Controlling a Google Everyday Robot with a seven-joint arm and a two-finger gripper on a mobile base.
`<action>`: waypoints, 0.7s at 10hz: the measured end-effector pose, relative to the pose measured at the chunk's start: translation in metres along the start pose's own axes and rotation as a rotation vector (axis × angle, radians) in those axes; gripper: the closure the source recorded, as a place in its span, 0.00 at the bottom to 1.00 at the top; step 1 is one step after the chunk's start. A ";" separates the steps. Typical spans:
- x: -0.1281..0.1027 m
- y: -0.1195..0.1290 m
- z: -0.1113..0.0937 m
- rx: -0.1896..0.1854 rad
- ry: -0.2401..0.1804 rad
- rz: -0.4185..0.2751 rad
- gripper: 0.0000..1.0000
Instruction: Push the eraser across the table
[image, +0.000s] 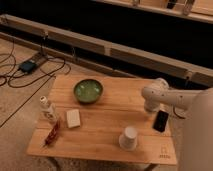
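Observation:
The eraser (161, 120), a small flat black slab, lies near the right edge of the light-wood table (105, 125). My white arm reaches in from the right. My gripper (151, 106) is at its end, just left of and behind the eraser, low over the table top. I cannot tell whether it touches the eraser.
A green bowl (88, 91) sits at the back left of the middle. A cream block (74, 118), a small bottle (48, 109) and a red packet (52, 134) are on the left. A white cup (129, 137) stands front right. Cables and a box (27, 65) lie on the floor to the left.

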 end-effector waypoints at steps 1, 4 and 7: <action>0.008 -0.005 0.007 -0.011 -0.010 0.011 1.00; 0.024 -0.015 0.018 -0.025 -0.026 0.037 1.00; 0.031 -0.017 0.017 -0.027 -0.022 0.041 1.00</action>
